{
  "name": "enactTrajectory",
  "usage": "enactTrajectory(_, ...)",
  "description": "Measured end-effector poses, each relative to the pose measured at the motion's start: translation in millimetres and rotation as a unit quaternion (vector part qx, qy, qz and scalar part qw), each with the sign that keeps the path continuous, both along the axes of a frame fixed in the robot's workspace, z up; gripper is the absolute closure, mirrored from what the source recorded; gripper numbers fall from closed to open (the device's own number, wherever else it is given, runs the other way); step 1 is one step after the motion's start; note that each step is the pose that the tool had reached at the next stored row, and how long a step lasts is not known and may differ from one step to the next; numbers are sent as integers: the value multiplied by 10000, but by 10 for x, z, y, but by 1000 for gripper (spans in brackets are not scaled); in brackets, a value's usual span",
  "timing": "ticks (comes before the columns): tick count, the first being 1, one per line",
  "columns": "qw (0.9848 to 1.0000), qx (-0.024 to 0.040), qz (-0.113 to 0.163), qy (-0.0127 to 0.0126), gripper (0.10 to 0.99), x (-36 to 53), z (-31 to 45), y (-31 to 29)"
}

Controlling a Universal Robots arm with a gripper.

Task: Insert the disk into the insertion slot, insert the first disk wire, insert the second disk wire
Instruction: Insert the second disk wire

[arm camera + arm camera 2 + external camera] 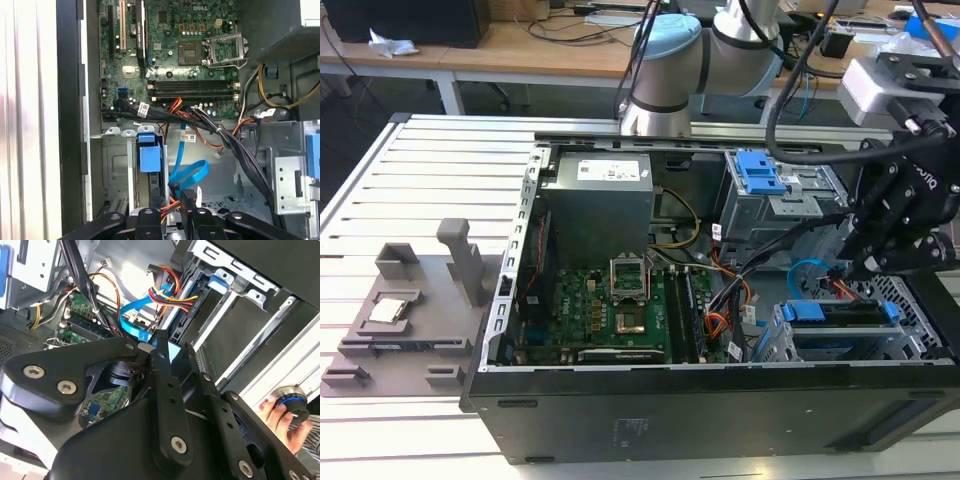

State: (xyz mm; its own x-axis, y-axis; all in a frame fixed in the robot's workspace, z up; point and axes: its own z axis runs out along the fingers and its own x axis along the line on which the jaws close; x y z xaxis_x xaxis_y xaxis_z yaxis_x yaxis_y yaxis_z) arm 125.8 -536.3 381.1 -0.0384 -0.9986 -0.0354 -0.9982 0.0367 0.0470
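Gripper (pixel 171 214) is positioned close above the disk (pixel 840 318), already seated in the insertion slot (pixel 850 347); jaws are part open. Wire insertion is judged in hand; square connector alignment is called for.

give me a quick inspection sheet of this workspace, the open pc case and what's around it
surface: white slatted table with an open computer case lying on it
job's things: the disk, in its blue bracket, appears seated in the insertion slot
clutter: grey fixture tray on the table at the exterior view's left of the case
grippers: gripper hangs just above the disk, close to the cable ends
cables: blue flat cable and a red, yellow and black wire bundle lie beside the slot; cannot tell whether either is plugged in
surroundings: wooden desks behind the table; a person's hand on a knob, in the second wrist view
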Motion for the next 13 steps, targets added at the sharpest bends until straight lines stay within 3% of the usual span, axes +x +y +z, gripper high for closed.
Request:
enactTrajectory(7, 9991, 0, 428, 0, 784, -30, -39, 51)
enactTrajectory(13, 9947, 0, 1027, 0, 784, -36, -80, 74)
